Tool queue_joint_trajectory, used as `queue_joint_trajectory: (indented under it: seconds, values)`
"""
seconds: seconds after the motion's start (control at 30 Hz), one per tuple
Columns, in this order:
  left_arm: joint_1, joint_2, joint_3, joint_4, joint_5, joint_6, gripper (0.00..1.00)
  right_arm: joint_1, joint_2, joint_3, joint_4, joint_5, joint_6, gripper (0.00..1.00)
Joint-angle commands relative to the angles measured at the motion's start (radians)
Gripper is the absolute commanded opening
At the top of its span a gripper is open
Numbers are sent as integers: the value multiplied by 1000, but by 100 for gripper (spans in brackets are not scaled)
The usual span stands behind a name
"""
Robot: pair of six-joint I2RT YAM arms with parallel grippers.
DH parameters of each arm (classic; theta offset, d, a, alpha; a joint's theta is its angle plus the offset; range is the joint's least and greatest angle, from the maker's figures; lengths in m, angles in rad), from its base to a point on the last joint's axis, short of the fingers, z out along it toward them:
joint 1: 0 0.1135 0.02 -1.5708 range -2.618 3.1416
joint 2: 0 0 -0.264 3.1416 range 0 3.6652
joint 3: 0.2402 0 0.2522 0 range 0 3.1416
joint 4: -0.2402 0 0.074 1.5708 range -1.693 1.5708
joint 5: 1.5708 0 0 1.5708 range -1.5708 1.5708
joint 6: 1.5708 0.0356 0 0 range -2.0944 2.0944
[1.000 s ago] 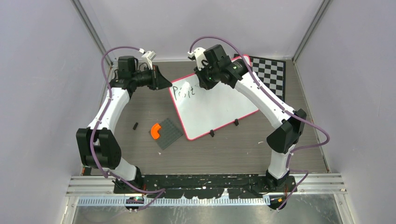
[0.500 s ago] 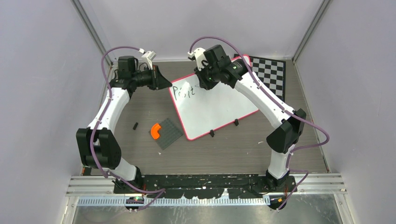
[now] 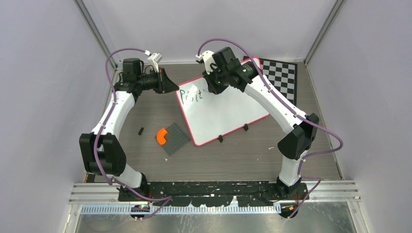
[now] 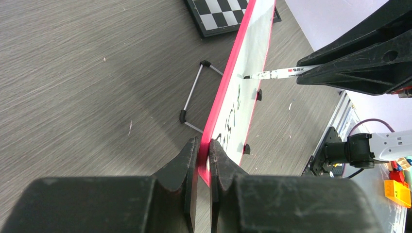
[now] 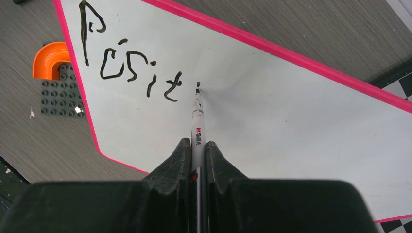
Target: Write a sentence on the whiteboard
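Observation:
The whiteboard (image 3: 223, 109) stands tilted on its black feet, pink rim all round; it also shows in the right wrist view (image 5: 291, 102) and edge-on in the left wrist view (image 4: 252, 43). The black writing (image 5: 131, 68) reads "Posit" near its upper left corner (image 3: 192, 95). My left gripper (image 4: 204, 145) is shut on the board's pink left edge (image 3: 171, 86). My right gripper (image 5: 197, 145) is shut on a white marker (image 5: 198, 126), its black tip touching the board just right of the "t", at a small dot. The marker also shows in the left wrist view (image 4: 282, 74).
A dark grey studded plate (image 3: 174, 138) with an orange curved piece (image 3: 162, 136) lies left of the board's near corner. A small black object (image 3: 141, 130) lies further left. A checkered chessboard (image 3: 281, 77) lies behind the board at the right. A wire stand (image 4: 194, 94) props the board's back.
The right gripper has shifted very slightly down the board with the marker. The left arm has not moved.

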Motion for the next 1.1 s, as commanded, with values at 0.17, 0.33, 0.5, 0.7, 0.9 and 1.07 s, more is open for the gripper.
queue_joint_trajectory:
  seconds: [0.17, 0.33, 0.5, 0.7, 0.9, 1.07]
  values:
    - [-28, -16, 18, -14, 4, 10, 0, 5, -31, -22, 33, 6, -3, 0]
    - [-27, -15, 17, -15, 5, 10, 0, 4, -43, -58, 40, -1, 6, 0]
    - [-27, -17, 13, -15, 6, 10, 0, 10, -63, -92, 44, -6, 17, 0]
    - [-27, -22, 11, -15, 6, 10, 0, 22, -74, -92, 38, -6, 17, 0]
    - [-27, -6, 22, -25, 10, 15, 0, 22, -85, -45, 14, -36, 13, 0]
    - [-27, 14, 45, -49, 11, 41, 0, -26, -103, -19, 1, -137, 24, 0]
